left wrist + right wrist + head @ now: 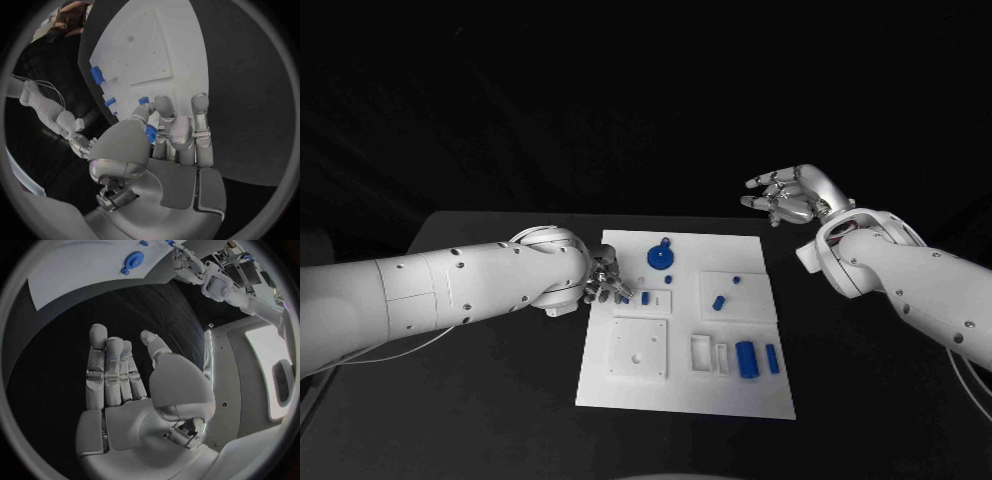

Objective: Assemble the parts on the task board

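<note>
We see the white task board (pixel 687 330) lying at the centre of the black table (pixel 488 380), its long side running from 12 to 6 o'clock. The left hand (pixel 606 283) sits at the board's 9 o'clock edge, fingers curled together over the white surface. In the left wrist view, a small blue part (pixel 150 132) shows between the thumb and the neighbouring fingers (pixel 165 112), so we read this hand as pinching that piece, fingertips just above the board (pixel 147 55).

The right hand (pixel 792 196) hovers off the board toward 1 o'clock, well apart from it, hand part open and fingers curled together with nothing inside; the right wrist view confirms the empty palm (pixel 134 385) over dark table.

On the board, we note a round blue part with a tab (pixel 661 256) near 12 o'clock, a small blue peg (pixel 671 279) just below it, two short blue pieces (pixel 718 299) toward 3 o'clock, a blue piece (pixel 646 296) beside the left fingertips, and one larger blue cylinder (pixel 747 358) with a slimmer bar (pixel 773 358) near 5 o'clock. A raised square plate (pixel 640 347) occupies the 7 o'clock area
</note>
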`<state>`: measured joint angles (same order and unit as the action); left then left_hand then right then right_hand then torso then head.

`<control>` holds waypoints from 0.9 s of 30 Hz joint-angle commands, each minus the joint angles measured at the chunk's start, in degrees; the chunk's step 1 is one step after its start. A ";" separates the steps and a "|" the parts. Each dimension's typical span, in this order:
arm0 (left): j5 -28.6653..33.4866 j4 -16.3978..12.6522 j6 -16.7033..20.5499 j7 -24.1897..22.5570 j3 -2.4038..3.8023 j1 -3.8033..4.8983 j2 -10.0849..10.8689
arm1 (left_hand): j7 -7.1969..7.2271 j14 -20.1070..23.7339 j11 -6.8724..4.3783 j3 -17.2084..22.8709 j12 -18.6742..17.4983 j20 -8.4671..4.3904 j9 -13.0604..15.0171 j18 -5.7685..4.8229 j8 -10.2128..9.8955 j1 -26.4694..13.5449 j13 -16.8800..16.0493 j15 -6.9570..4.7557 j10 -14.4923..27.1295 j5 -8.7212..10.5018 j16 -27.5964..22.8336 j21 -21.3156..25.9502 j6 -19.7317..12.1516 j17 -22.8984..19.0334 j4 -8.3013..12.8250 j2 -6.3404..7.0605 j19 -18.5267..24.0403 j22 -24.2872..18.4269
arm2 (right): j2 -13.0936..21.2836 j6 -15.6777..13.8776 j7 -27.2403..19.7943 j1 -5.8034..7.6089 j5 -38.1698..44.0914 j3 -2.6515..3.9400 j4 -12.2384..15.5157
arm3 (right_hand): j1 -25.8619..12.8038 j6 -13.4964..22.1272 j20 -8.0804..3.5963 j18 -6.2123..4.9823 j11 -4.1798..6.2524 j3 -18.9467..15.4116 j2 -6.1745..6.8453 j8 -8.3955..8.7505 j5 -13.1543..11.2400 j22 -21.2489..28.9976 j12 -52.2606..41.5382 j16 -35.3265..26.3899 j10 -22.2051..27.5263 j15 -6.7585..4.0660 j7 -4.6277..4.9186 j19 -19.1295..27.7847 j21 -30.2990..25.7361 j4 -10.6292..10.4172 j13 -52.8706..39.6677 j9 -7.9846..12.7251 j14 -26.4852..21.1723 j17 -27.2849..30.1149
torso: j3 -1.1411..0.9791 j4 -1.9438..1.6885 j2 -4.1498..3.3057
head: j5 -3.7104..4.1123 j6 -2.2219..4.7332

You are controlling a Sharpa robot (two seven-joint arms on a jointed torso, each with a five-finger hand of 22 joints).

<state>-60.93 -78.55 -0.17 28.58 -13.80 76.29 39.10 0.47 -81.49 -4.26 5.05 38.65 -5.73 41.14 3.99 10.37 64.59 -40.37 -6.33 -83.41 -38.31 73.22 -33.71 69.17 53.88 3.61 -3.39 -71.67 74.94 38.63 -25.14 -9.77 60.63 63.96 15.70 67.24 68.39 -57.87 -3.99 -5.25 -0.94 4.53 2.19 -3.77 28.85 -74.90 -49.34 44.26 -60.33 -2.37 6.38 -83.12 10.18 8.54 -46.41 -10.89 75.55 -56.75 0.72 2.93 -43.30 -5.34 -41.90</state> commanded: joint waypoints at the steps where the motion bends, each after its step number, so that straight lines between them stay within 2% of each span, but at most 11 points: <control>1: -0.48 0.09 -0.79 -0.68 0.01 -0.09 -0.23 | -0.02 -0.53 -0.19 8.84 -0.31 0.07 0.05 0.41 -0.17 0.58 -0.05 0.03 -0.05 -0.27 -0.16 -0.09 0.25 -0.01 8.70 0.02 -0.26 1.04 | -0.06 0.58 -0.38 -0.03 0.15 0.03 0.02 | -0.60 -0.37 0.06 -0.28 0.21 -0.04 0.11 0.18 0.17 -1.64 -0.17 0.18 -0.12 -0.44 -0.03 -0.46 0.20 -0.22 -0.07 0.08 0.13 -0.03 | -0.01 0.03 -0.01 | 0.07 -0.07; 27: -0.65 0.94 -0.96 -0.83 0.03 -0.87 -1.07 | -0.05 -0.55 -0.17 8.81 -0.36 0.07 -0.07 0.40 -0.36 0.68 -0.14 0.04 -0.08 -0.08 -0.22 -0.05 0.30 0.01 8.51 0.03 -0.29 1.04 | -0.06 0.62 -0.39 -0.06 0.13 0.03 -0.01 | -0.66 -0.45 0.03 -0.26 0.23 0.11 0.10 0.17 0.17 -1.67 -0.17 0.19 -0.19 -0.46 -0.05 -0.55 0.41 -0.27 -0.09 0.11 0.19 -0.07 | 0.00 0.04 0.02 | 0.21 -0.48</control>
<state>-61.44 -77.61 -0.36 28.34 -13.75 75.57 38.21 0.29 -81.49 -4.05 5.05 38.65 -5.73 41.13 3.99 10.38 64.53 -40.44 -6.33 -83.45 -38.38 73.22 -33.71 69.19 53.87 3.61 -3.34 -71.66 74.92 38.62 -25.14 -9.77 60.61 63.96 15.70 67.21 68.39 -57.87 -3.99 -5.25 -0.94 4.53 2.19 -3.77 28.85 -74.91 -49.34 44.26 -60.33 -2.57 6.38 -83.12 10.41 8.54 -46.46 -10.84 75.75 -56.75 0.71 2.93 -43.30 -5.14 -42.32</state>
